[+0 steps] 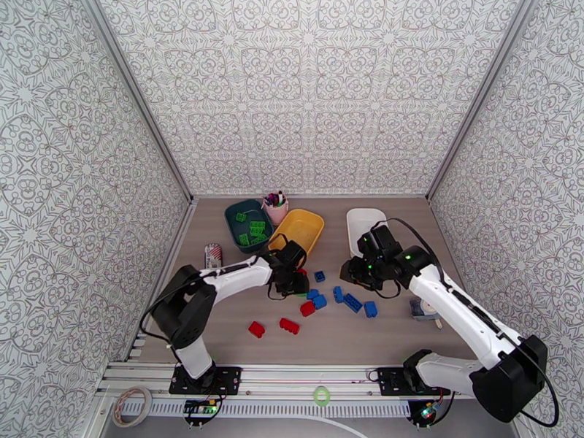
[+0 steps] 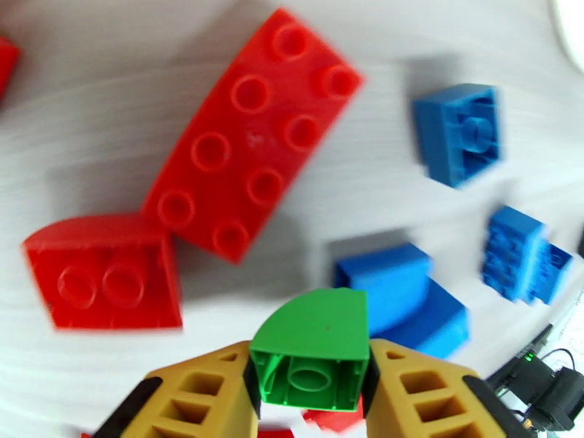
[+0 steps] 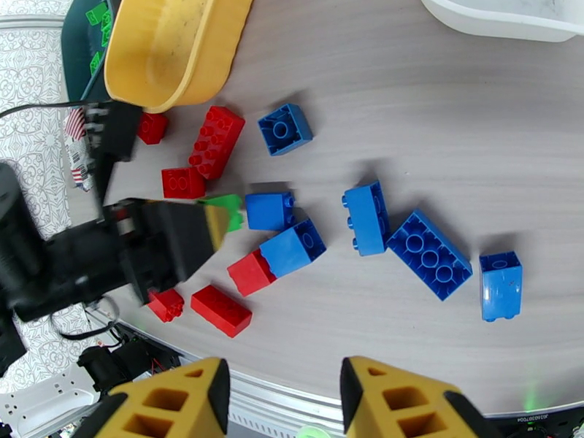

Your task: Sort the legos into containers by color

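Near the far left corner of the counter (image 1: 333, 242), the dark teal tray (image 1: 250, 210) already holds several green bricks (image 1: 257, 229). The yellow tray (image 1: 299, 226) lies just beside it, on its right. In front of that tray, toward the counter's middle, the left jaws are clenched on a green brick (image 2: 312, 343). Their pads press its two flat side walls, and its hollow underside faces the wrist camera. Red bricks (image 2: 252, 133) lie just beside it and on toward the near edge. Blue bricks (image 3: 428, 253) spread to their right across the middle. The white tray (image 1: 363, 220) sits at the far edge, right of centre. Just in front of it the right jaws hang released, with nothing between them. The bricks look light, stiff and glossy. A rounded top like this green one's would likely slip, so the flat opposite walls are the place to grip, squarely and low.
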Controlling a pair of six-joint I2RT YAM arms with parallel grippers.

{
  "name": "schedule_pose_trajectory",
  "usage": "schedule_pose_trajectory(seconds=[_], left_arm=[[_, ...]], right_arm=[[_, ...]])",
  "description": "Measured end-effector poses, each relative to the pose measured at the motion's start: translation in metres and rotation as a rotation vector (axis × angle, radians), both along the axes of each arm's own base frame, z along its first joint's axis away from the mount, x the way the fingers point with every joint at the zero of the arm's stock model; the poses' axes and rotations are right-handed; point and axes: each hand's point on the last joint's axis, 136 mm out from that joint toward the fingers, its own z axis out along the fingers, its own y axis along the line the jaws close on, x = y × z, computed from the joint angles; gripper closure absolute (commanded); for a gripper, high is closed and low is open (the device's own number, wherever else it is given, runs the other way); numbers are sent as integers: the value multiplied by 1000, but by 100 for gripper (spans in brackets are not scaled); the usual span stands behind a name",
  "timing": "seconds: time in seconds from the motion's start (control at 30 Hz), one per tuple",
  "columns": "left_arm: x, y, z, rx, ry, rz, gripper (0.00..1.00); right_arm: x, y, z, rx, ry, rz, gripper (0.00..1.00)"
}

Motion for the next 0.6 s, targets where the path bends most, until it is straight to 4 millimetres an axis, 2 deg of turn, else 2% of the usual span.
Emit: schedule_pose_trajectory(seconds=[0.13,0.27,0.4,0.6], left_arm=[[4,8,37,-54,-64,24,58],[19,33,65,-82,-119,96,58],[44,74,81,-87,-153,205,58],[102,143,112,-106,-217,379,58]], right_arm=[[5,4,-5,-6,18,3,54],[14,13,-7,11,29,14,54],[27,24,-5,33,31,26,54],[46,40,2,58,17,52,55]])
